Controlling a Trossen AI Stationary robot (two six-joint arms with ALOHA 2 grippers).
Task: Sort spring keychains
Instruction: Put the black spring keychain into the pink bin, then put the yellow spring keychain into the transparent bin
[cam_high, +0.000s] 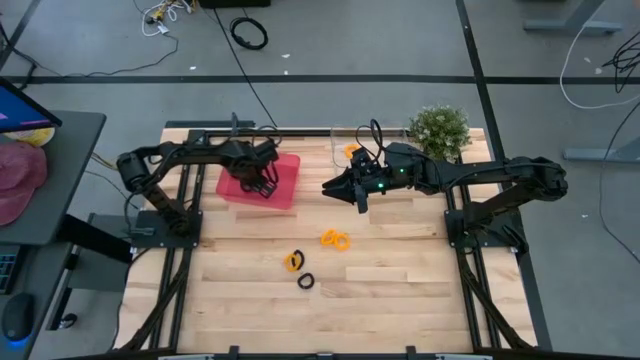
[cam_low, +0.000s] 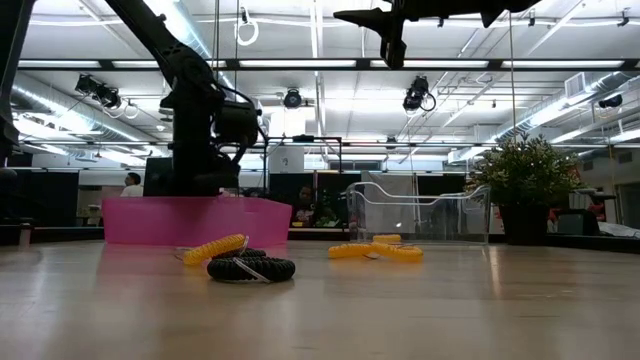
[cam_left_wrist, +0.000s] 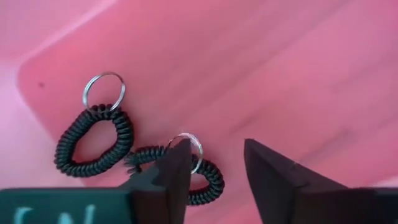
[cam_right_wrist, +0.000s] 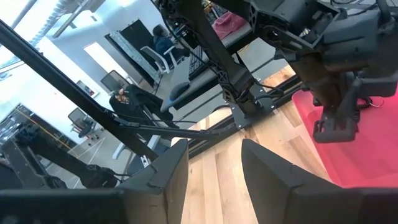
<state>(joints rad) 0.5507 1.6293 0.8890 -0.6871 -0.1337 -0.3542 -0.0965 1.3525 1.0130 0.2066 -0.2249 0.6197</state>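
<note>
Bare table (cam_high: 400, 290) wide open across the front right and front left. Centre front blocked by scattered spring keychains (cam_high: 335, 239). Back left taken up by pink bin (cam_high: 285, 190) with left end effector (cam_high: 262, 187) inside, fingers apart. Back right crowded by clear bin (cam_low: 420, 215) and potted plant (cam_high: 440, 130). Right end effector (cam_high: 335, 186) raised above mid-table.

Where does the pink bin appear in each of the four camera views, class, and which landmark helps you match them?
High view: pink bin left of centre, under the left gripper.
Low view: pink bin at left, behind the keychains.
Left wrist view: bin floor fills the picture, two black keychains lying in it.
Right wrist view: bin at the right edge.
Shared landmark: the left gripper over the bin.
</note>
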